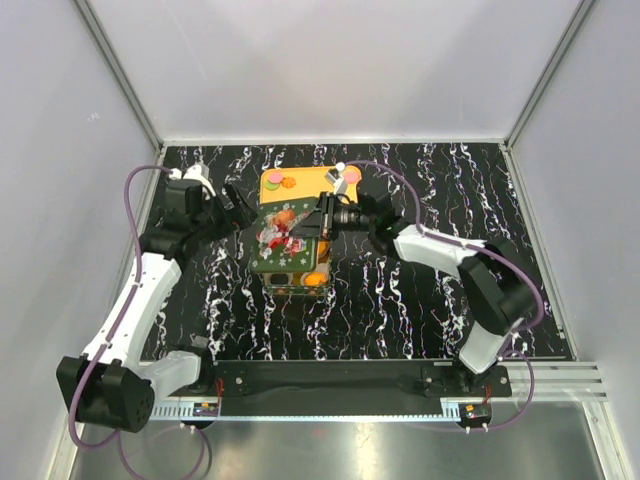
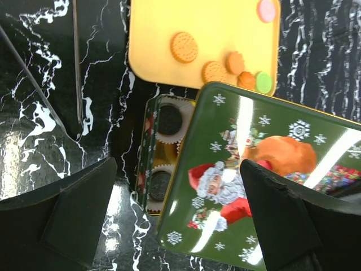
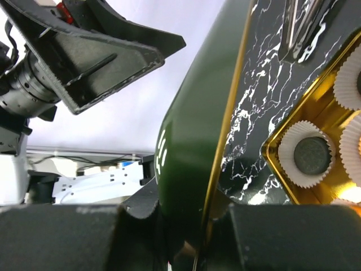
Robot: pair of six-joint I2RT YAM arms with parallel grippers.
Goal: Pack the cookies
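Right wrist view: the right claw (image 3: 189, 228) is clenched on the edge of a glossy dark-green metal lid (image 3: 192, 130) with a gold rim, one black finger on each face. Just past the lid lies the open gold-lined rectangular tin (image 3: 304, 107), where a white pleated paper cup (image 3: 290, 144) cradles one dark round cookie (image 3: 311, 155).

Seen from the left wrist, the lid's top carries a Santa Claus print and snowflakes. It sits askew over the tin, leaving one row of cups along the tin's side uncovered. Two of those cups each hold a dark cookie. The left claw (image 2: 177, 192) hangs released above this spot, its black fingers spread wide and gripping nothing.

Beyond the tin, touching or nearly touching its far edge, rests a flat yellow tray (image 2: 169, 22) with rounded corners. The loose cookies (image 2: 184, 47) lie on it: several orange discs, a green one and a pink one near a corner.

Tin and tray stand mid-way across the black, white-veined marble-pattern worktop (image 1: 420, 300), between the two arms.
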